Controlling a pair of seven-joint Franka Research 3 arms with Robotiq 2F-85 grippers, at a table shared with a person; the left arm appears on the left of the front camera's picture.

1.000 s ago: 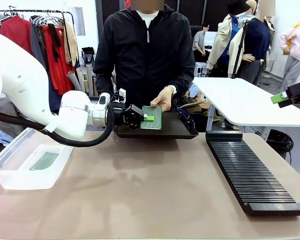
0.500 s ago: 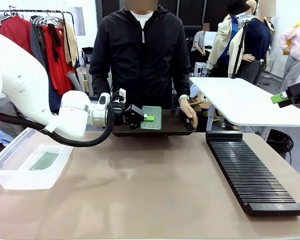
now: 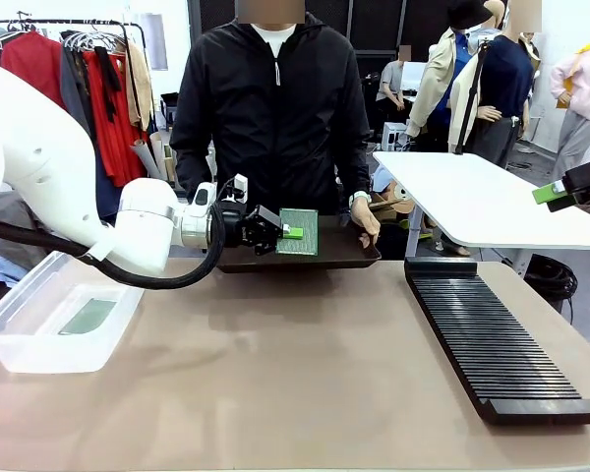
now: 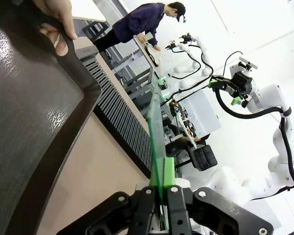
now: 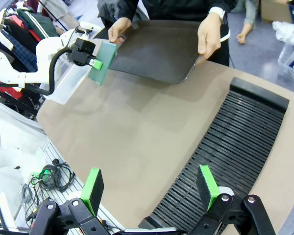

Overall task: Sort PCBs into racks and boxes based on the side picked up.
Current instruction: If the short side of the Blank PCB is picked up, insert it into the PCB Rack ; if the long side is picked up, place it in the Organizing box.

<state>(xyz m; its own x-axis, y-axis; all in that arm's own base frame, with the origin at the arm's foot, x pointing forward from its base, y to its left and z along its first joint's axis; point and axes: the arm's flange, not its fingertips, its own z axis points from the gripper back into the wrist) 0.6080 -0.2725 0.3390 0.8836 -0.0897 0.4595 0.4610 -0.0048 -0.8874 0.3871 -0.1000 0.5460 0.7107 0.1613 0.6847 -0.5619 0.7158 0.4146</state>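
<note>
Rack (image 3: 497, 334) sits empty right of the tray (image 3: 339, 258), box (image 3: 54, 315) left; left claw (image 3: 287, 232) pinches a circuit board (image 3: 301, 232) upright above it, the person's hand (image 3: 366, 218) now off the board, so sorting's next.

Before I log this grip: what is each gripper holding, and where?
Left gripper clamps a PCB by one edge. Right gripper is open, holding nothing.

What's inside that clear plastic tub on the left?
One green PCB lies flat on the bottom of the clear tub. Its near wall is translucent and blurs the view, so anything underneath that board can't be seen.
</note>
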